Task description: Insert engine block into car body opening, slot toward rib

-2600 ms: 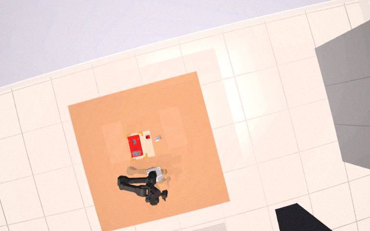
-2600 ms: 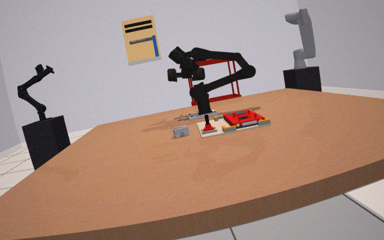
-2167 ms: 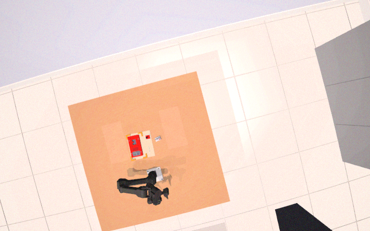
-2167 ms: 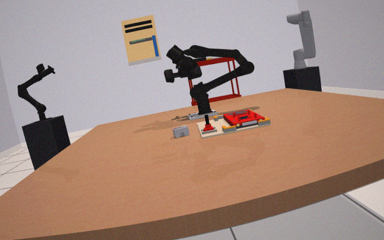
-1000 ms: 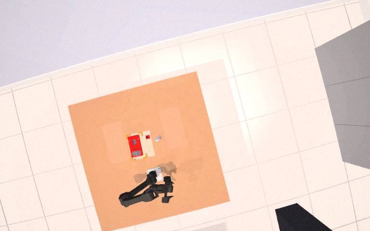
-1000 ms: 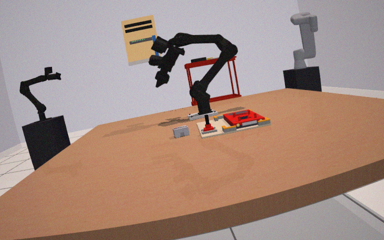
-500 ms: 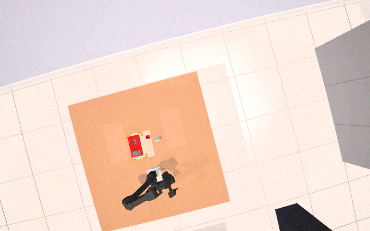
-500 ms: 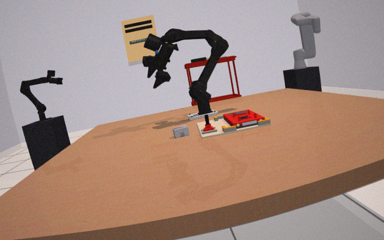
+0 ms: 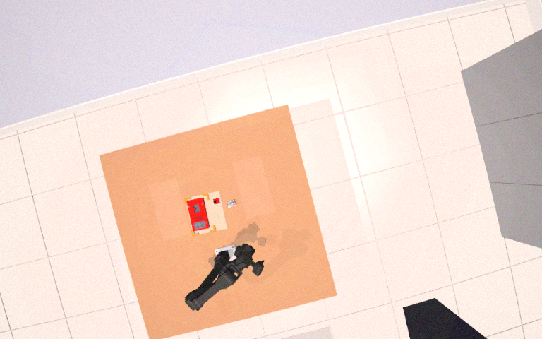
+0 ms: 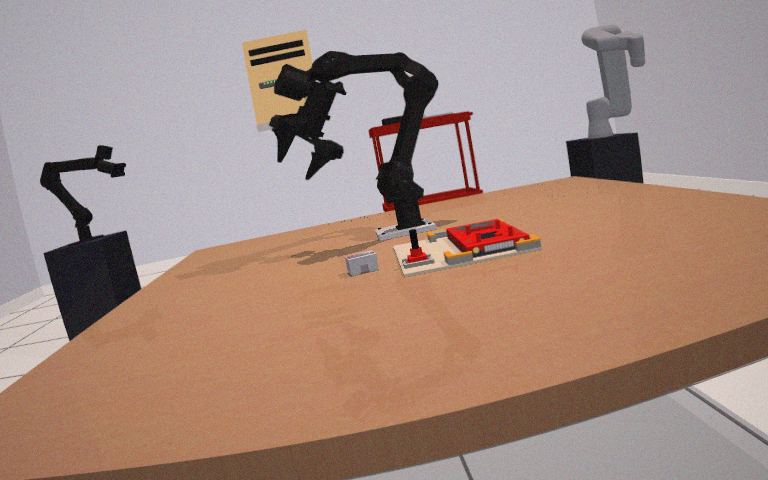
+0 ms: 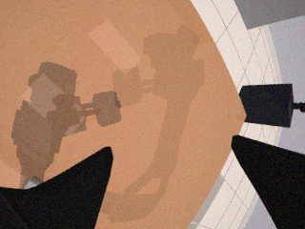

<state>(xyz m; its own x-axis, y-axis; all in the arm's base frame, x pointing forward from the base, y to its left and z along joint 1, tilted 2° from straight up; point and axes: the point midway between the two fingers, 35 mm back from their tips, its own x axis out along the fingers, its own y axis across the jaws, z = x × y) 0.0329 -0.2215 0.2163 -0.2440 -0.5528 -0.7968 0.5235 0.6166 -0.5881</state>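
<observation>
The engine block (image 9: 231, 203) (image 10: 362, 263), a small light-grey block with a notch low in its side, stands on the table beside the pale baseplate (image 9: 221, 222) (image 10: 436, 247). The red car body (image 9: 204, 207) (image 10: 461, 237) lies on the baseplate between yellow-and-grey corner pieces. A dark opening shows in its top; the rib and slot details are too small to tell. My gripper (image 10: 294, 169) (image 11: 172, 147) is open and empty, high above the table and away from the block and the car body. The wrist view shows neither of them.
A red stand with an upright black post (image 10: 414, 240) is on the baseplate near the engine block. My arm's white base plate (image 9: 219, 251) (image 10: 389, 232) is beside the baseplate. Beyond the table are a red frame (image 10: 468, 155) and other arms on dark pedestals (image 10: 93, 283) (image 10: 604, 158).
</observation>
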